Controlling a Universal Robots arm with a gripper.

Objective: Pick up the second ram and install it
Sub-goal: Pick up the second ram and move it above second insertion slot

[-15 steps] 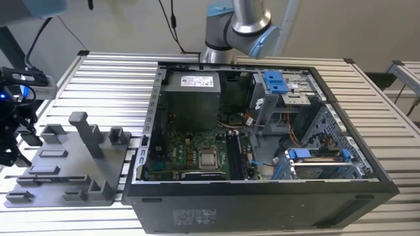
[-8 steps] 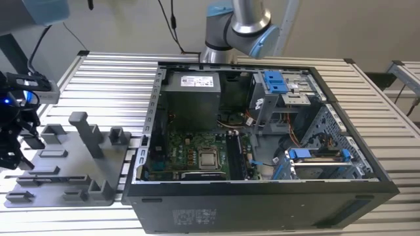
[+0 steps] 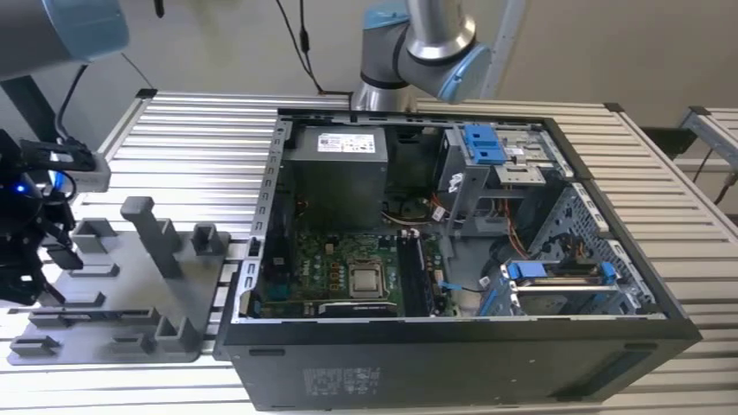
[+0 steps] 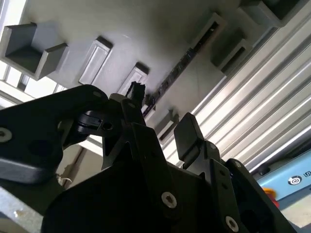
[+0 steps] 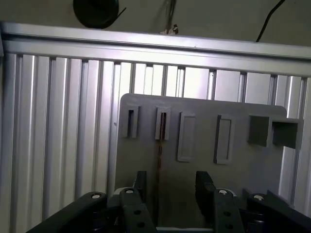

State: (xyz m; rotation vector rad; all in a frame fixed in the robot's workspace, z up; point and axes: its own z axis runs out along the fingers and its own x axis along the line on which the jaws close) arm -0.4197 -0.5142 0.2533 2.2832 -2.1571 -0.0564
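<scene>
First wrist view looks down past the claw [image 5: 172, 180] onto a grey holder plate [image 5: 243, 165]. The memory stick [image 5: 159, 160] stands on edge there, one end in a slot of the plate. The claw is open. Its two fingers [image 5: 141, 182] stand apart, one on each side of the stick, which runs closer to one finger than the other. I cannot tell whether that finger touches it.

In the second wrist view the stick [image 4: 180, 63] shows as a thin dark strip across the plate, leading down into the gap of the claw [image 4: 160, 111].

In the exterior view the claw [image 3: 34, 251] hangs over the holder [image 3: 116, 298] at that view's left. It is well apart from the open computer case [image 3: 461, 354] on the slatted table [image 3: 196, 130].

By my reading the pick-up is at the approach stage. The claw is lined up around the stick but has not yet closed on it or lifted it. The carry to the case and the seating in the memory slots [image 3: 413, 272] are both left to do.
</scene>
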